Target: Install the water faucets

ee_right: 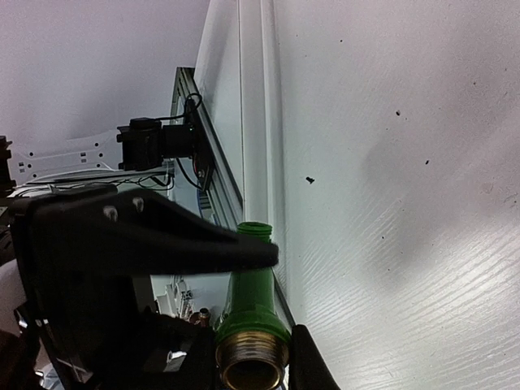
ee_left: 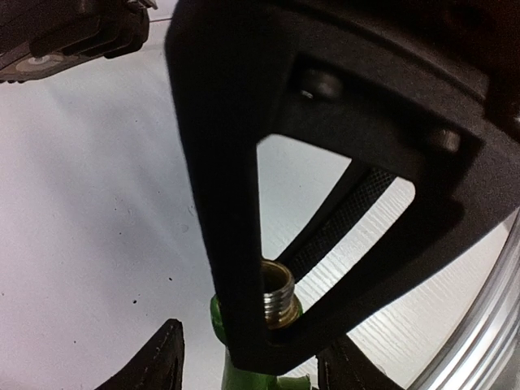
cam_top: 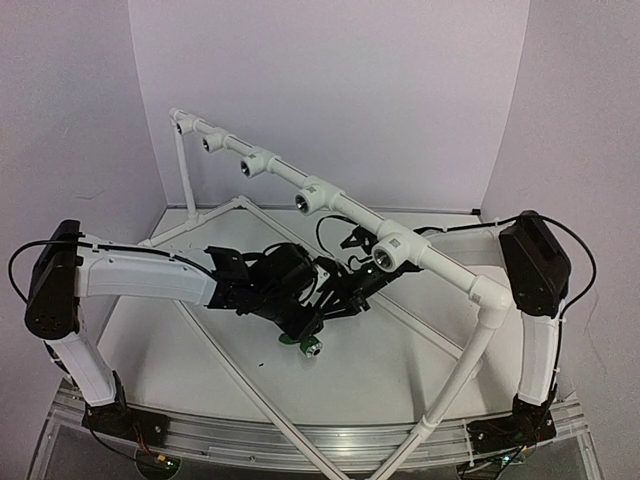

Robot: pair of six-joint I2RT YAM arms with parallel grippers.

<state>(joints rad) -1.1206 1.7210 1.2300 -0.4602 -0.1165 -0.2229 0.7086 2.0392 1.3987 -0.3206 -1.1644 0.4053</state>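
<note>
Faucet [cam_top: 308, 346] sits at the centre of the top view, low under both grippers, just below-left of the nearest tee [cam_top: 390, 252]. Can't tell if it touches the table [cam_top: 420, 370]. Pipe frame [cam_top: 330, 200] runs upper left to lower right, with a row of open tees, none with a faucet in. Left arm [cam_top: 140, 275] reaches in from the left and right arm [cam_top: 535, 270] from the right, meeting mid-frame.

Right gripper [ee_right: 244, 363]: fingers narrow, seemingly clamped on the threaded metal end at the bottom of the right wrist view. Left gripper [ee_left: 252, 366]: fingers straddle the green body at the bottom of the left wrist view but are open, so it is not pinching. One of its fingers touches the green tip in the right wrist view.

Risks:
- Two grippers are at one small part, so a knock from the open one could twist it loose and drop it.
- The grip on the threads may slip.
- A tilted thread at the tee would cross-thread or jam.
- The crowded fingers could knock the frame.
</note>
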